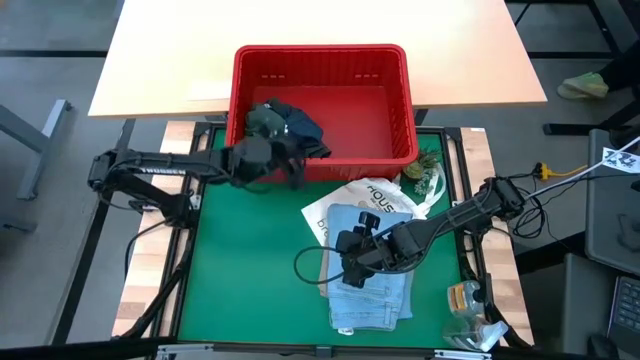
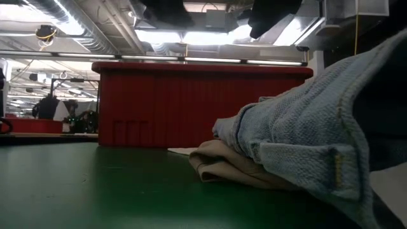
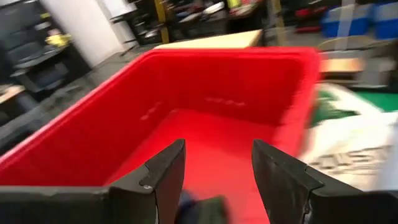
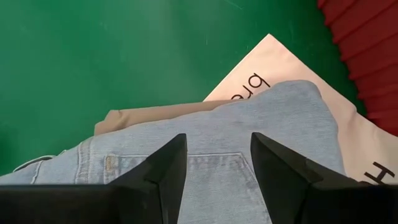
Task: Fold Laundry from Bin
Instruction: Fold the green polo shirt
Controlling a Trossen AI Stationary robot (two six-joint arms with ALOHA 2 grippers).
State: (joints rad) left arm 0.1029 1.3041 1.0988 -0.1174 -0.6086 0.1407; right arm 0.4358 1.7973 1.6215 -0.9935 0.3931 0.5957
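The red bin (image 1: 320, 55) stands at the green mat's far edge. Dark olive and navy laundry (image 1: 285, 125) lies bunched in its near left corner. My left gripper (image 3: 217, 180) hangs open above the bin's near left rim (image 1: 262, 178), pointing into the bin over that dark laundry (image 3: 199, 210). A folded light blue denim garment (image 1: 375, 290) lies on a beige one (image 4: 155, 113), both on a white printed tote bag (image 1: 385, 195). My right gripper (image 4: 217, 168) is open over the denim pile's far left part (image 1: 352, 248).
A green leafy item (image 1: 425, 170) lies by the bin's near right corner. Clear plastic things (image 1: 470, 310) sit at the near right edge. A light wooden table (image 1: 320, 25) lies beyond the bin. The left half of the green mat (image 1: 245, 270) is bare.
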